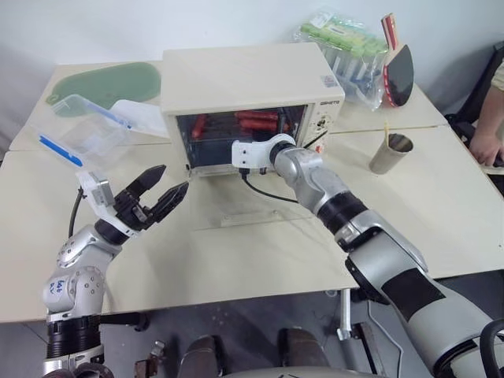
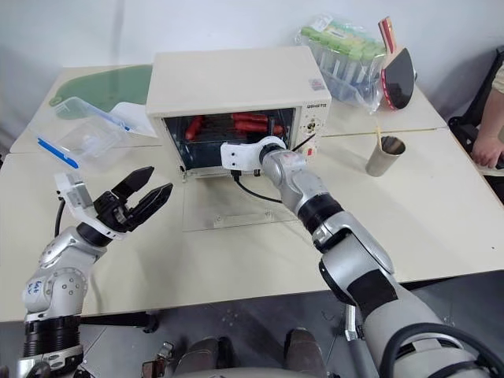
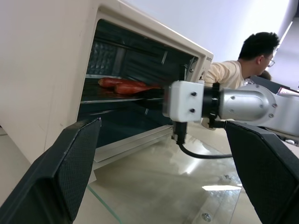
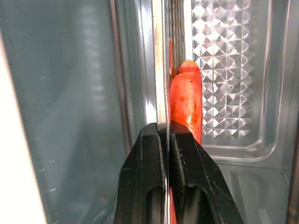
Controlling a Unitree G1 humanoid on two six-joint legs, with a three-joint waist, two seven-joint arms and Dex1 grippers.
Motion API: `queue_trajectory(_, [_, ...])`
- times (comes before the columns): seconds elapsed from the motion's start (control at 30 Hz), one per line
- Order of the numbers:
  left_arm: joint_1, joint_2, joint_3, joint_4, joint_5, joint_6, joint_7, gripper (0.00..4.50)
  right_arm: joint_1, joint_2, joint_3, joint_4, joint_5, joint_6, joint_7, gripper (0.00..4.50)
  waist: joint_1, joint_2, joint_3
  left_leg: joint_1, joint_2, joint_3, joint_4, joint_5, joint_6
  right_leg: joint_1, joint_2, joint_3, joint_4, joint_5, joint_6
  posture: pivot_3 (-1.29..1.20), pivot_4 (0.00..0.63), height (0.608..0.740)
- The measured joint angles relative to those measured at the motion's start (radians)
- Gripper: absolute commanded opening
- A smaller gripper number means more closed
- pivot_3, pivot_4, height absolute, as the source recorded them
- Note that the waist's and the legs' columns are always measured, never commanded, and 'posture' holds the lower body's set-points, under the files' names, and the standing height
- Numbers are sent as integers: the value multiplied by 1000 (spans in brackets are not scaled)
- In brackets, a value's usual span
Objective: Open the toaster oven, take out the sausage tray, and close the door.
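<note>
The cream-white toaster oven (image 1: 244,75) stands at the middle back of the table. Its glass door (image 2: 228,209) lies folded down flat in front of it. Inside, the shiny sausage tray (image 4: 161,70) carries red-orange sausages (image 1: 256,120). My right gripper (image 4: 162,128) reaches level into the oven mouth and is shut on the tray's thin front rim, with a sausage (image 4: 187,98) just beyond its fingers. My left gripper (image 1: 161,189) hovers open and holds nothing. It sits over the table to the front left of the oven, clear of the door.
A clear plastic box with blue trim (image 1: 87,130) and a green mat (image 1: 106,83) lie at the back left. A metal cup (image 1: 391,153), a bag of green-capped tubes (image 1: 346,47) and a paddle (image 1: 398,71) sit to the right. A person's arm (image 1: 488,134) rests at the right edge.
</note>
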Motion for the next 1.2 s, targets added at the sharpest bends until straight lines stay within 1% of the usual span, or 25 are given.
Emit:
queue_trajectory(0.27, [-20,15,-1,18,5,7,-3,4500,114,-34,14,-212,-68,71,31,74,-1,0,0,0,0,1,-1,0,0,0,0,0,-1,0,0,0,150,740])
queue_trajectory(0.47, [-20,36,-11,18,6,48,-11,4500,228,-63,12,-422,-98,124,104,74,-2,0,0,1,0,1,-1,0,0,0,0,0,-1,0,0,0,150,740])
queue_trajectory(0.6, [-20,41,5,18,-14,67,-22,4500,288,-77,11,-532,-127,151,148,74,-3,0,0,1,0,2,-2,0,-1,-1,0,0,-2,0,0,0,150,740])
queue_trajectory(0.77, [-19,66,40,18,-40,93,-28,4500,343,-97,3,-633,-155,170,194,74,-1,0,0,1,0,2,-2,0,-1,-1,0,0,-2,0,0,0,150,740])
queue_trajectory(1.2, [-19,67,62,16,-84,163,-20,4500,458,-144,-14,-808,-207,162,249,74,-1,0,0,1,0,2,-2,0,-1,-1,0,0,-3,0,0,0,150,740])
